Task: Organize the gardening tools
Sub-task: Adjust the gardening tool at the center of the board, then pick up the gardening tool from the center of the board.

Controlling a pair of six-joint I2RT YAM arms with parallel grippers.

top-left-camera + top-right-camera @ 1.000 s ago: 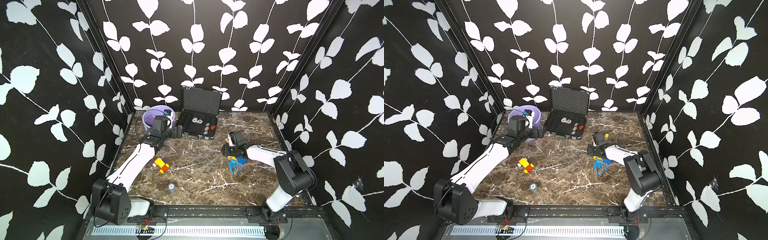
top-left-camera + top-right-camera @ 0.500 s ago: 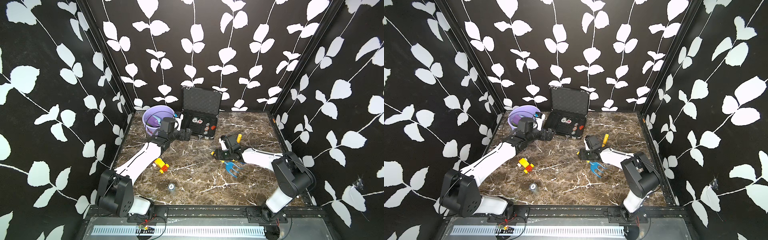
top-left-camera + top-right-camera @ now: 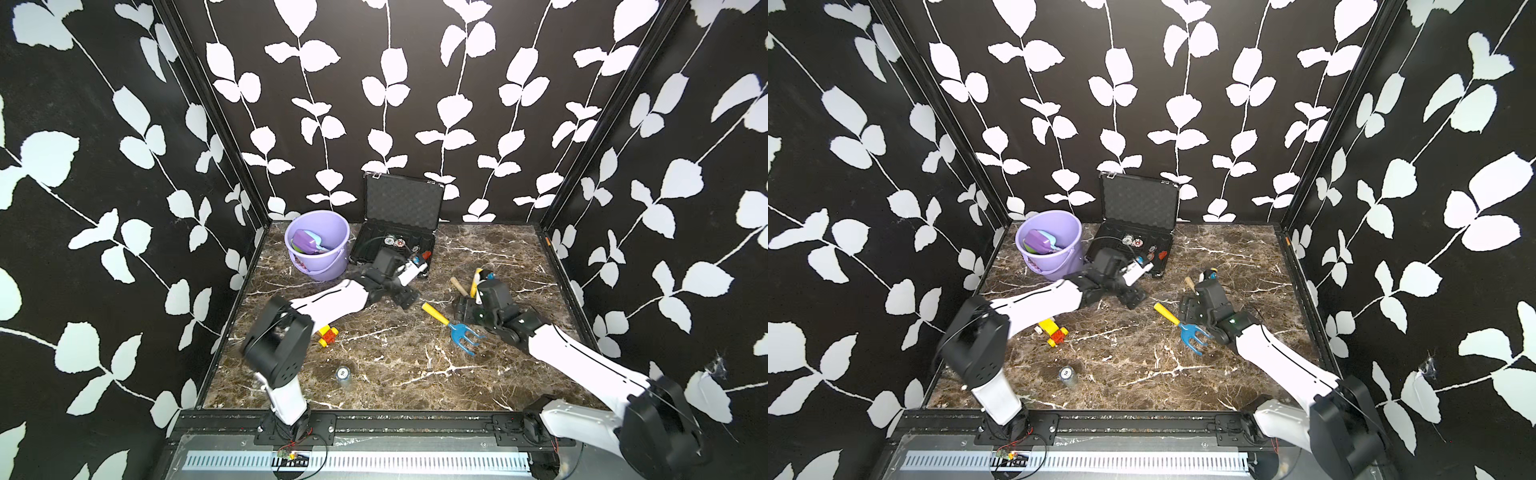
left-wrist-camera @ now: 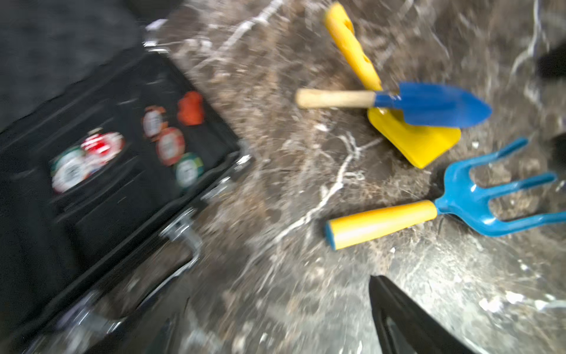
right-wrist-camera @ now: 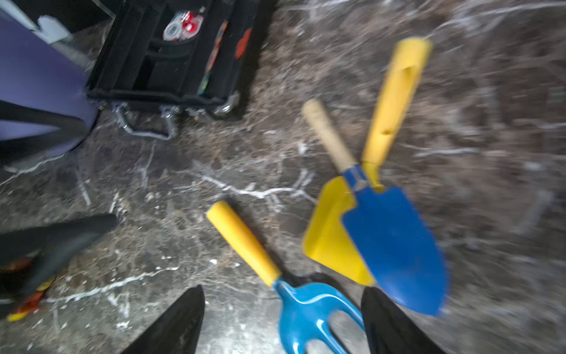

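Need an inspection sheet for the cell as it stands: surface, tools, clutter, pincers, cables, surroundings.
Surface: brown marble tabletop with white veins; no spill seen.
Job's things: blue rake lies flat on the table. Blue trowel lies across yellow scoop near it. Other tools sit in the purple bucket at the back.
Clutter: open black case of discs; yellow-and-red toy vehicle; small grey cylinder near the front.
Grippers: left pincer open and empty, in front of the case. Right pincer open, raised over the trowel and scoop, beside the rake.
Cables: loose wires at the front rail.
Surroundings: black walls with white leaf print.
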